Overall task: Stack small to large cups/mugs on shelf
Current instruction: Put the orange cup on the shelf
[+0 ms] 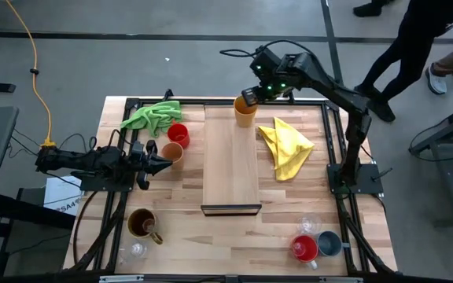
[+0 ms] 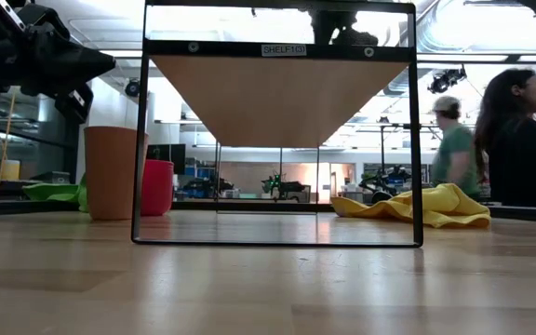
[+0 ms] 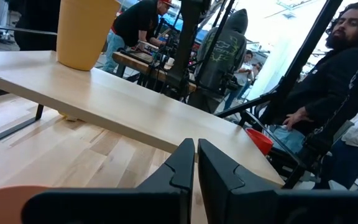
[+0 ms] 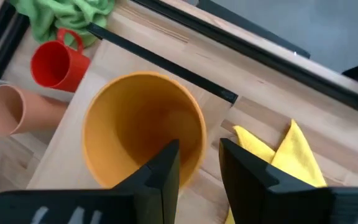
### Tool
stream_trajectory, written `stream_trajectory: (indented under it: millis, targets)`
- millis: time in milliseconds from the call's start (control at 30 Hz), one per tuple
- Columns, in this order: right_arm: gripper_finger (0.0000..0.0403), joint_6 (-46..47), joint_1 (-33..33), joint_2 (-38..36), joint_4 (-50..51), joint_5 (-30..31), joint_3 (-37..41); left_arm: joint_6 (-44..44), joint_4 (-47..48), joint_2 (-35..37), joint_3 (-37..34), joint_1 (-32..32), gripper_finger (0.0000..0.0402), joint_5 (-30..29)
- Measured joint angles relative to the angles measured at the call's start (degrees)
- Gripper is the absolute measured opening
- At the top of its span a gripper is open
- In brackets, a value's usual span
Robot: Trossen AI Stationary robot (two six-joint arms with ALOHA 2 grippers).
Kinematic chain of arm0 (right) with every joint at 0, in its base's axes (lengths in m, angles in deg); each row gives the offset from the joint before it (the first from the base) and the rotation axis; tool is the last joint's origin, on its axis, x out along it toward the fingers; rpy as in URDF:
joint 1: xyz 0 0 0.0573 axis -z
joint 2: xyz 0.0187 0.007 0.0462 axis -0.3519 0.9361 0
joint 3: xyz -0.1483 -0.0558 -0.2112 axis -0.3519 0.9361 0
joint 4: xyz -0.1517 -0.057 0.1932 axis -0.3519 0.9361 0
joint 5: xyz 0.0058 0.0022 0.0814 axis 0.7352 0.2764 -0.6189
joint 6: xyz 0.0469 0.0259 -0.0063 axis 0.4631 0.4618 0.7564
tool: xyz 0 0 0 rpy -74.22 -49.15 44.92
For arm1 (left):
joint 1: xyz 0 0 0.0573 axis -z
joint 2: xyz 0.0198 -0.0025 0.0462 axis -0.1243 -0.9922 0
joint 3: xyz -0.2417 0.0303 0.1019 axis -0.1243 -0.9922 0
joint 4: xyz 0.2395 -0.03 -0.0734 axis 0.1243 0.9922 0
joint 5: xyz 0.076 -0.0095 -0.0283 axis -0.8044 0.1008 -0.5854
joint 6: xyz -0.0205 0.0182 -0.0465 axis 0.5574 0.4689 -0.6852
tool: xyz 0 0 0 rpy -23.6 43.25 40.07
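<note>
We count eight cups: right gripper [image 4: 194, 162] part open at the orange tumbler's [image 1: 244, 111] rim on the shelf [image 1: 230, 161]; left gripper [image 1: 166, 164] closed, empty.

Orange tumbler [image 1: 245, 112], peach tumbler [image 1: 171, 152], red mug [image 1: 178, 134], green cloth [image 1: 152, 116], yellow cloth [image 1: 286, 146], light-wood shelf [image 1: 230, 161]

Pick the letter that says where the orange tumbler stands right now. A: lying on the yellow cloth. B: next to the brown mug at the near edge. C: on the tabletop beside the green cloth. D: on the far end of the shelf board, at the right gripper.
D: the orange tumbler stands upright on the far end of the shelf, with the right gripper straddling its rim, one finger inside and one outside.
</note>
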Motion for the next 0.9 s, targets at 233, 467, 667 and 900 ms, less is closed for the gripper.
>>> stream_trajectory:
  millis: [233,467,667,900]
  targets:
    - [0.0103,-10.2,-3.6,-6.5,7.3,6.3,1.1,0.0,0.0,0.0,0.0,0.0,0.0010,0.0]
    - [0.0100,-8.1,-10.9,-24.0,5.8,9.5,21.6,0.0,0.0,0.0,0.0,0.0,0.0010,0.0]
    - [0.0059,2.1,-18.0,-46.9,-13.8,9.9,55.2,0.0,-0.1,0.0,0.0,0.0,0.0010,0.0]
    - [0.0006,-8.5,-19.4,-64.7,-63.6,9.8,86.0,0.0,0.0,0.0,0.0,0.0,0.0010,0.0]
